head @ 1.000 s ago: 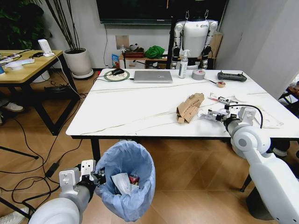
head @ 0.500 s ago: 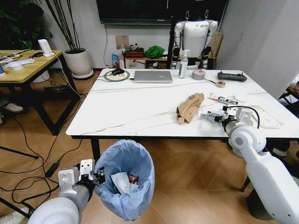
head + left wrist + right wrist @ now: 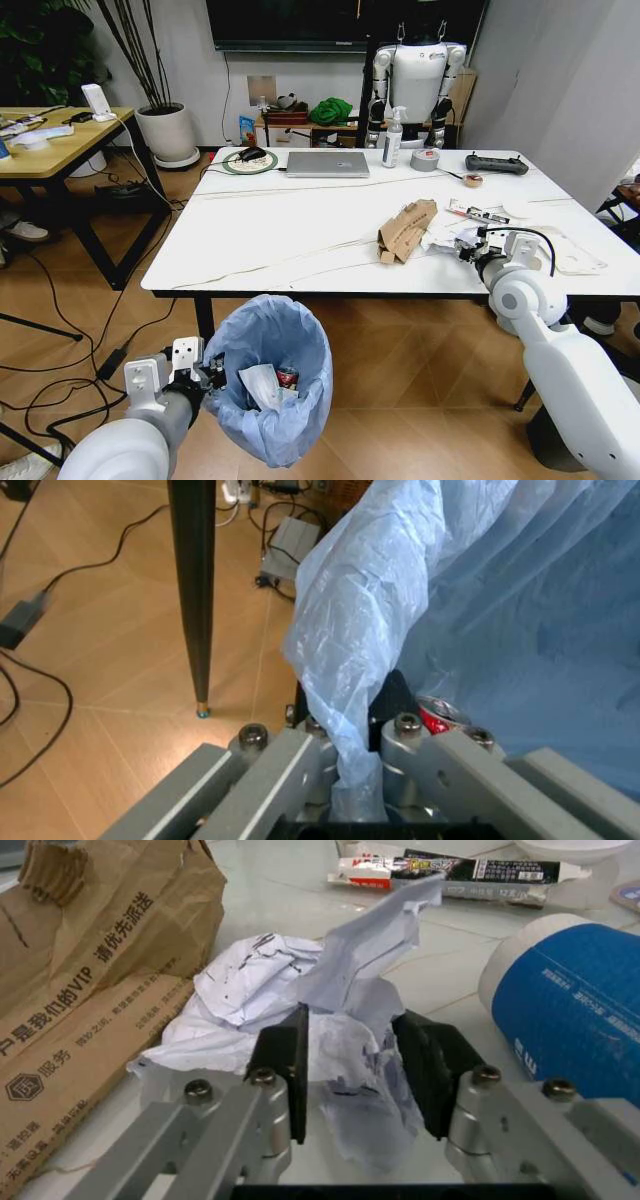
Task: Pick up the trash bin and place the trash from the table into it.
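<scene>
the right gripper (image 3: 350,1065) now has its two dark pads on either side of the crumpled white paper (image 3: 300,997), apart but close against it, not visibly pinched shut yet. over the last second it has come down and forward onto the paper, so the paper that lay ahead of it now sits between its fingers. i judge this as the grasp about to close, the next piece of trash lined up for the bin.

just beside the paper lies the blue-white paper cup (image 3: 570,990) on its side, and beyond it a flat printed wrapper (image 3: 450,870).

the left gripper (image 3: 355,780) stays clamped on the rim and bag of the trash bin (image 3: 270,375), holding it off the floor below the table's front edge near the left front corner; it has barely shifted. a red can (image 3: 437,714) and white scraps already lie inside.

the far edge of the table carries a laptop (image 3: 327,163), a spray bottle (image 3: 392,138) and a tape roll (image 3: 425,159). around it are a wooden-topped desk (image 3: 60,135) at left, a white plant pot (image 3: 167,130), cables on the wood floor, and another robot (image 3: 418,75) by the wall.
</scene>
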Robot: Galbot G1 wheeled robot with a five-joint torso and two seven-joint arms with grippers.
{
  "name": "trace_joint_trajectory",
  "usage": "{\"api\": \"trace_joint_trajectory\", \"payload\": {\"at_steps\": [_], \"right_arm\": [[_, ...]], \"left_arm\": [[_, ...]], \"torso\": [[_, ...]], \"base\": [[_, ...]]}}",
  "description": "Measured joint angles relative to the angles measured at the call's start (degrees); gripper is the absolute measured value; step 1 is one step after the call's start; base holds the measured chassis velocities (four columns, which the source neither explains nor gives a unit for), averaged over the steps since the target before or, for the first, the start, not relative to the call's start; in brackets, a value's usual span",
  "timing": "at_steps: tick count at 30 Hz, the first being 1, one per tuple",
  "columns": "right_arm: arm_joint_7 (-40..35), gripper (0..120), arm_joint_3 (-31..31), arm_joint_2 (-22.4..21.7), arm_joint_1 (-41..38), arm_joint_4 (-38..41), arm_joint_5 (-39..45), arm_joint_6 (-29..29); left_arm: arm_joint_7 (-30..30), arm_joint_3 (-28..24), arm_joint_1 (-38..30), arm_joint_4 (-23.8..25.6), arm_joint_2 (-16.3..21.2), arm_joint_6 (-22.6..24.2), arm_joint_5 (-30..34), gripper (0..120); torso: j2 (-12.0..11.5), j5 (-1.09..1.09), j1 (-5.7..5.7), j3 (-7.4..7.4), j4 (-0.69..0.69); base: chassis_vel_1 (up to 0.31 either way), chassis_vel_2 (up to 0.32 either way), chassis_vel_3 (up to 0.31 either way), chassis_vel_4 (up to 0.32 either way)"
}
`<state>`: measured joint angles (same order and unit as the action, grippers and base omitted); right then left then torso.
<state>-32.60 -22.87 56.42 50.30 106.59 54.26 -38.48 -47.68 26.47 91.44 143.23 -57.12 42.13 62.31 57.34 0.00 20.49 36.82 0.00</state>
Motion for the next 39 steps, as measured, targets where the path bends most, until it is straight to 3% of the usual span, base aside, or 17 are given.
{"api": "trace_joint_trajectory", "payload": {"at_steps": [8,39], "right_arm": [[0.26,0,0.26,0.46,-0.47,-1.47,-0.29,0.34],[2.88,0,-0.56,-0.17,0.03,-2.22,-3.00,2.69]], "left_arm": [[0.03,0.03,-0.19,0.00,0.01,0.00,0.11,0],[0.02,-0.09,-2.72,0.00,-1.10,0.00,0.92,0]], "torso": [[0.00,0.00,0.00,0.00,0.00],[0.00,0.00,0.00,0.00,0.00]], "base": [[0.000,0.000,0.000,0.000],[0.000,0.000,0.000,0.000]]}}
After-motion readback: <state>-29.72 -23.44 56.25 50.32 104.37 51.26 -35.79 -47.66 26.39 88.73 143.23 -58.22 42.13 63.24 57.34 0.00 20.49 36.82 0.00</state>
